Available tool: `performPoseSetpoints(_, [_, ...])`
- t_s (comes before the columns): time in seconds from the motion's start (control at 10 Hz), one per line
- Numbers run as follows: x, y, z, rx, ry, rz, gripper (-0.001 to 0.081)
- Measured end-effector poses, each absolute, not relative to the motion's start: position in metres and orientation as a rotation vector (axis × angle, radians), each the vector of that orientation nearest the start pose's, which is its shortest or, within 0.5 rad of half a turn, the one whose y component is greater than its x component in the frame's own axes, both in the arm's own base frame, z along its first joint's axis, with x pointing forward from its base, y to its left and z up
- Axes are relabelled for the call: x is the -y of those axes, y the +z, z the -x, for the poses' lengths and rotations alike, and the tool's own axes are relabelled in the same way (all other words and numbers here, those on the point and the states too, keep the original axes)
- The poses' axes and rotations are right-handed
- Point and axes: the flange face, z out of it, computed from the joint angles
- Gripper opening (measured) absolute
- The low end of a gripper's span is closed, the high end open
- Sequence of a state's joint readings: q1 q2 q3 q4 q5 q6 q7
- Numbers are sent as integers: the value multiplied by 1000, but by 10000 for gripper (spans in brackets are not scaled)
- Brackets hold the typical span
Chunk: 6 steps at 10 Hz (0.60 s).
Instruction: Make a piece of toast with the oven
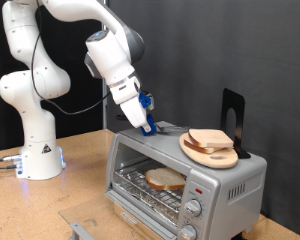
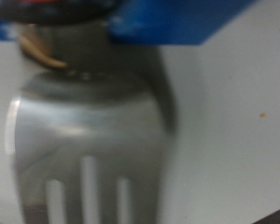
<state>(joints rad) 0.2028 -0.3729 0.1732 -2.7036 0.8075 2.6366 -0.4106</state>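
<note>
The silver oven [image 1: 235, 185] stands at the exterior view's lower right, and its glass door looks folded down. One piece of toast [image 1: 165, 180] lies inside on the wire rack. Two more slices rest on a round wooden plate [image 1: 195, 153] on the oven's roof. My gripper [image 1: 147, 122] with blue fingers [image 2: 177, 23] is over the roof, to the plate's left in the exterior view. It is opening around a metal slotted spatula [image 1: 168, 127]. The spatula blade [image 2: 84, 131] fills the wrist view, lying flat just above the pale roof.
A black upright bracket [image 1: 233, 112] stands on the oven roof behind the plate. Round knobs [image 1: 197, 208] sit on the oven's front right. The arm's white base [image 1: 35, 150] is on the wooden table at the exterior view's left, against a black backdrop.
</note>
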Motion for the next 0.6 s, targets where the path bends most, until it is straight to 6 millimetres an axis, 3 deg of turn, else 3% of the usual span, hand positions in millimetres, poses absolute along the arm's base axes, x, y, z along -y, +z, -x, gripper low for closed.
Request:
performPoseSetpoints(0.1, [-132,370,-387,175,-423,2683,395])
performPoseSetpoints(0.2, [-133,371,-387,177,-424,2683,614])
performPoseSetpoints(0.3, [-134,371,-387,179,-427,2682,738])
performPoseSetpoints(0.6, [-138,375,-388,189,-440,2667,789])
